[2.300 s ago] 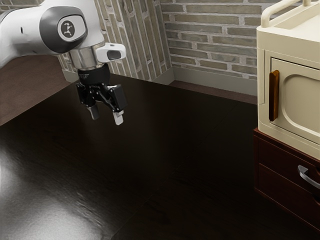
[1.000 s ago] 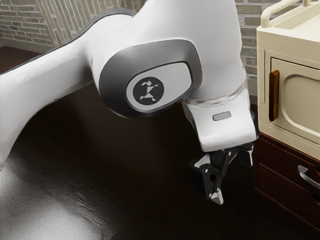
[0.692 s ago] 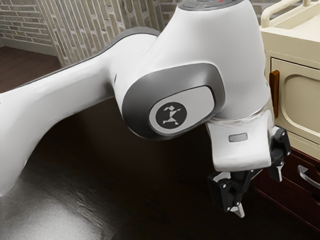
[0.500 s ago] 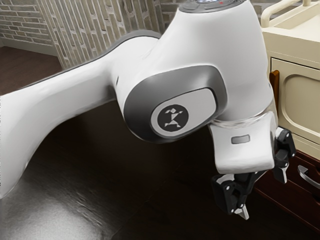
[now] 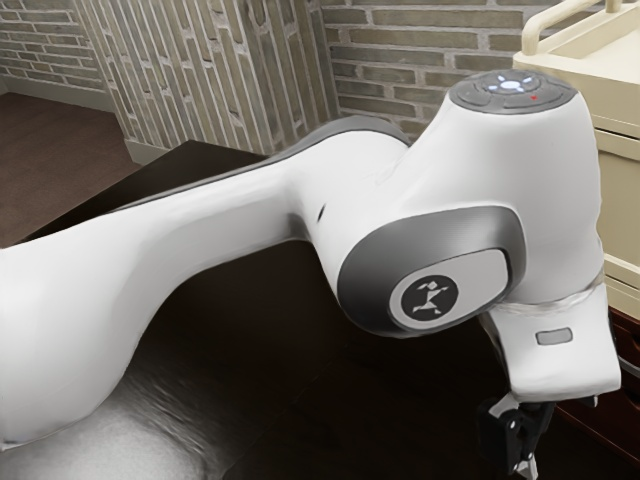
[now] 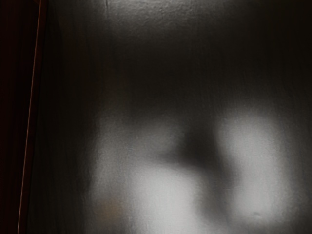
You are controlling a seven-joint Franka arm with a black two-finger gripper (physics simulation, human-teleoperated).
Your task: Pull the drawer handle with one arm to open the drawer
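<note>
The black gripper (image 5: 524, 440) hangs below the white hand, low in the exterior view and partly cut off by its lower edge. A sliver of the silver drawer handle (image 5: 631, 358) shows at that view's right edge, just past the hand, which covers the rest. The gripper is lower than the handle in the picture, with no contact visible. Dark red drawer fronts (image 5: 606, 422) appear beside and behind the hand. In the wrist view, the dark red drawer unit (image 6: 15, 107) runs along one side, its drawers not seen sliding out.
The cream cabinet (image 5: 618, 170) stands on the drawer unit, partly behind the arm. A glossy black tabletop (image 5: 300, 400) extends below the arm, and in the wrist view the dark surface (image 6: 146, 73) carries pale reflections. A brick wall stands behind.
The arm has swung from the exterior view's left to its right, over to the cabinet. Over the last half second the hand has moved lower and further right, covering most of the handle.
</note>
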